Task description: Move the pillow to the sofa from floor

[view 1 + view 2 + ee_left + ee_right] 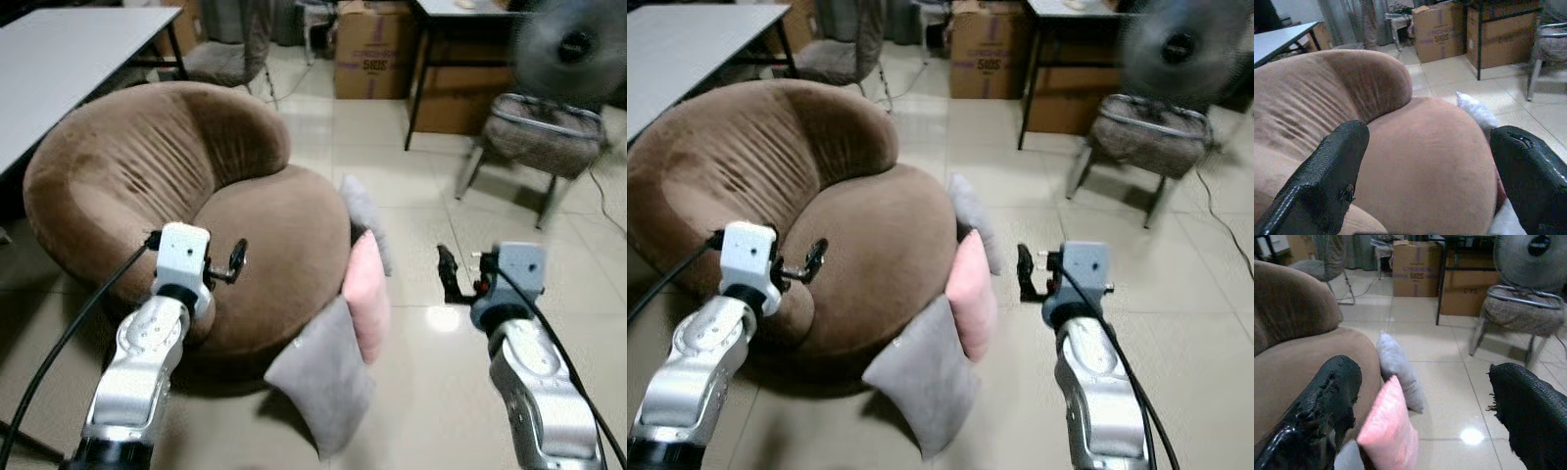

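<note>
Pale floor tiles (431,392) spread under a round brown sofa (274,255), with a white table (69,49) at the far left, cardboard boxes (370,54) at the back, and a fan (568,44) above a padded chair (544,132) on the right. Three pillows lean against the sofa's front edge on the floor — a grey pillow (323,377) nearest, a pink pillow (364,294) touching it behind, and a pale grey pillow (364,217) farther back.

From the head camera, the left gripper (235,262) hovers over the sofa seat; the right gripper (449,274) hangs above bare tiles, just beside the pink pillow.

Left wrist view: fingers (1327,176) spread wide over the seat, holding nothing.

Right wrist view: fingers (1327,406) wide apart and empty — the pink pillow lies between them, below.
</note>
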Available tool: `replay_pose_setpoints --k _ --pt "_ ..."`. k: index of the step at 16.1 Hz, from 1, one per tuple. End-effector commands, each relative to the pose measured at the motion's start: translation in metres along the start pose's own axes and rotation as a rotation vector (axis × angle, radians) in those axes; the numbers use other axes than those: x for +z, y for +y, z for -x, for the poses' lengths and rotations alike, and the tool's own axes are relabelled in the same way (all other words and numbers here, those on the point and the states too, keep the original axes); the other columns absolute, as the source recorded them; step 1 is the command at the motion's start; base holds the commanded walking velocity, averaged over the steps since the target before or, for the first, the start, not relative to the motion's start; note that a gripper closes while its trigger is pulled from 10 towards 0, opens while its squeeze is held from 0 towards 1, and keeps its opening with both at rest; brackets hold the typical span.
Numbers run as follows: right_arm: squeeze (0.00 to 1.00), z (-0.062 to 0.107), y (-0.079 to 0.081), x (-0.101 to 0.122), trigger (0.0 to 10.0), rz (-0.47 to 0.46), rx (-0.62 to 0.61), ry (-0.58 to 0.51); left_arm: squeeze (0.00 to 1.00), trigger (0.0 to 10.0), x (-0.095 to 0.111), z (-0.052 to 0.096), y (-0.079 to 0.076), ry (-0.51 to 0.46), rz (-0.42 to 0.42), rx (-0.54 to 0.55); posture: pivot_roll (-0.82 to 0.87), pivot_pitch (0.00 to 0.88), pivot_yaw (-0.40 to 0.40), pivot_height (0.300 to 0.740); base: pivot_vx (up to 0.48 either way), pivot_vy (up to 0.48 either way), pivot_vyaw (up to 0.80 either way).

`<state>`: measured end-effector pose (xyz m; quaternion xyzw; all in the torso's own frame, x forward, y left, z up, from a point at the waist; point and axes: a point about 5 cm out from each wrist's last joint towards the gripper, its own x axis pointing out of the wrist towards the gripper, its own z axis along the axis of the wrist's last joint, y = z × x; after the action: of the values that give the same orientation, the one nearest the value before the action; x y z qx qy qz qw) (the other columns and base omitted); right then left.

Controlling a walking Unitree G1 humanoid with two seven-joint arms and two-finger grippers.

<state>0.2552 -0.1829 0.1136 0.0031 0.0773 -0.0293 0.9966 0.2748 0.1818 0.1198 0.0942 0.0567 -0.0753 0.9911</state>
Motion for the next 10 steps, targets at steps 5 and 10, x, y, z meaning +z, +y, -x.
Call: replay_pose_setpoints --k 5,10 --pt "0.0 0.0032 0.0034 0.0019 10.0 -0.02 0.011 -0.02 0.0 10.0 -0.0021 0.0018 0.0006 0.014 -0.022 -0.025 0.02 0.0 0.031 0.74 0.219 0.0 -0.6" --pt "0.0 0.0032 0.0053 0.0009 10.0 -0.038 0.019 -0.016 0.0 10.0 -0.0053 0.0035 -0.0028 0.028 -0.035 -0.053 0.02 0.0 0.035 0.74 0.0 0.0 0.0"
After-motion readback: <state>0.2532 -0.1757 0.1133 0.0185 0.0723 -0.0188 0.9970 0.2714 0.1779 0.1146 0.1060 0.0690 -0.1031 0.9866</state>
